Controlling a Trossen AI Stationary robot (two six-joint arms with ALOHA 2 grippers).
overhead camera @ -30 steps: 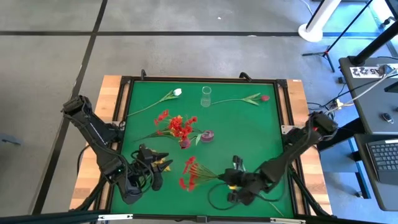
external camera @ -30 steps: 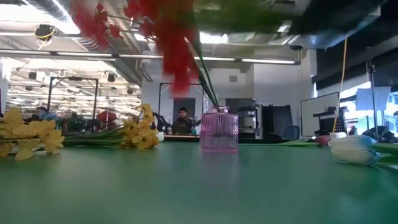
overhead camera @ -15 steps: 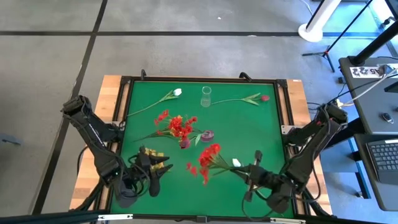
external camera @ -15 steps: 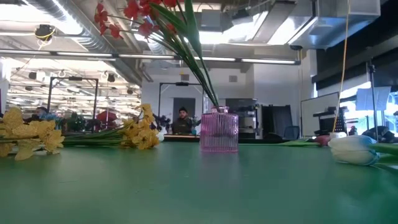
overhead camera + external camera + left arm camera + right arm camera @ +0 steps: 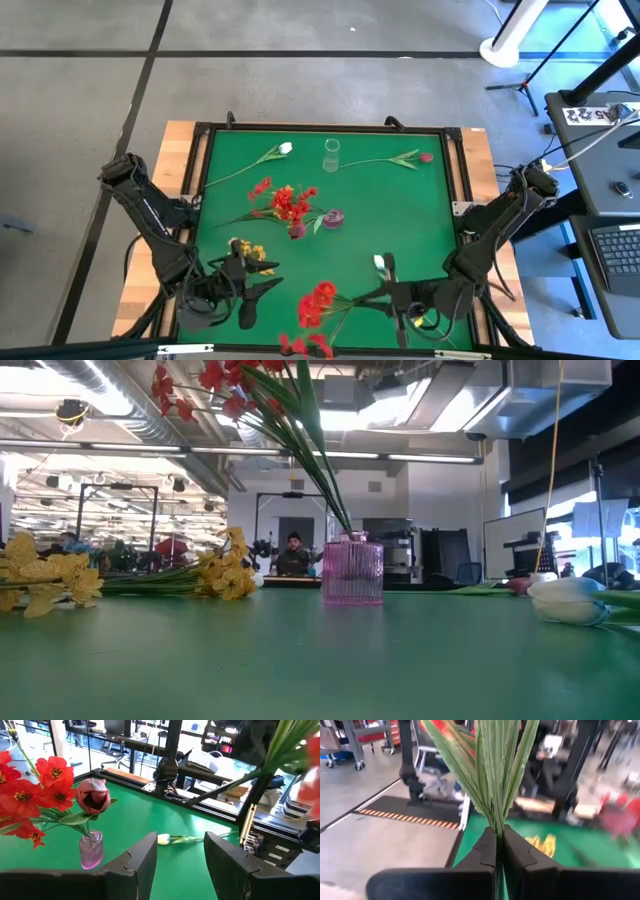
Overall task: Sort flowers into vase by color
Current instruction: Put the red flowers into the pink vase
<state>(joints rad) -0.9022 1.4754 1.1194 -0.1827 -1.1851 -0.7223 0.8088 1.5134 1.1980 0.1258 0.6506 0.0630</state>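
Green felt table (image 5: 420, 215): pink ribbed glass vase (image 5: 334, 218) holds red flowers; right pincer (image 5: 398, 300) clamps another red-blossomed green stem (image 5: 340, 302); left pincer (image 5: 180, 851) open, empty; tulips, yellow flowers unsorted.

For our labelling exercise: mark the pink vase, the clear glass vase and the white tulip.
pink vase (image 5: 352, 572), low view, ribbed body.
clear glass vase (image 5: 331, 155), high view, rim.
white tulip (image 5: 286, 148), high view, bud.

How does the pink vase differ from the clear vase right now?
The pink vase sits mid-table; the clear vase stands near the far edge. The pink vase holds red flowers and a dark red tulip; the clear vase looks empty. The pink one is tinted, the clear one colourless. Both are small and glass-like.
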